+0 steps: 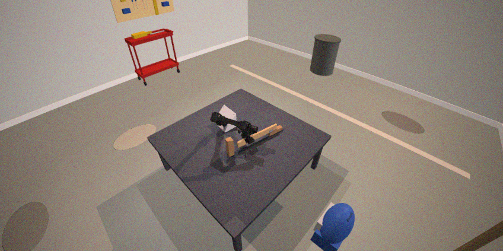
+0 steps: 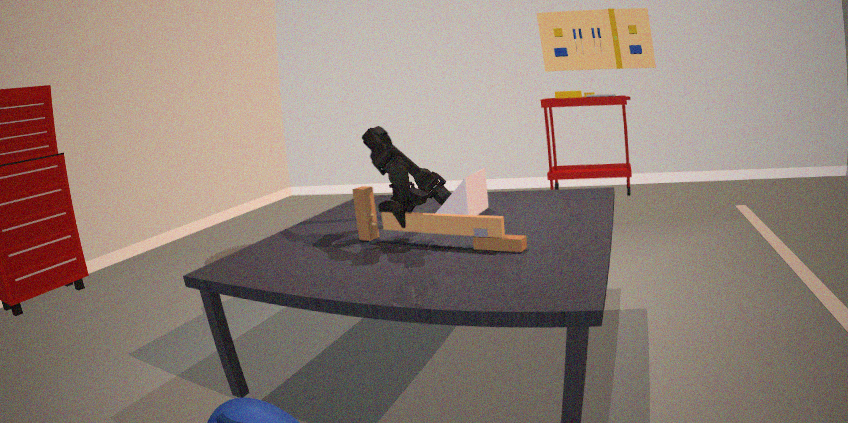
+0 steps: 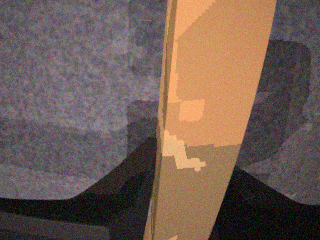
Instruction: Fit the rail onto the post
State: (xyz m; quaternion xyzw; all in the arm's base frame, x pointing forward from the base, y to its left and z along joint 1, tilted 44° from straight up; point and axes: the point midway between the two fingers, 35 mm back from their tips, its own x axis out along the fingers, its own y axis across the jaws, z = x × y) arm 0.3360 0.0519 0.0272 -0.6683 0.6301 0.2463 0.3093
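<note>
The wooden rail [image 1: 264,133] [image 2: 443,223] [image 3: 215,75] is off the table at its near end and looks roughly level. Its far end sits at the grey bracket [image 2: 480,232] on the low footboard block [image 1: 279,129] [image 2: 512,243]. My gripper [image 1: 250,139] [image 2: 403,221] [image 3: 172,146] is shut on the rail close to its near end. The short post [image 1: 229,146] [image 2: 364,213] stands upright just beyond that end. A narrow gap shows between post and rail end, with the pegs [image 2: 373,221] small and blurred there. The holes are hidden, and I cannot tell whether the peg tips are in them.
The dark table [image 1: 236,191] [image 2: 416,290] carries everything. A pale wedge-shaped block [image 1: 227,112] [image 2: 477,195] stands behind the rail, by the arm's base. A red cart [image 1: 156,68] [image 2: 589,170] and a grey bin [image 1: 324,56] stand on the floor away from the table.
</note>
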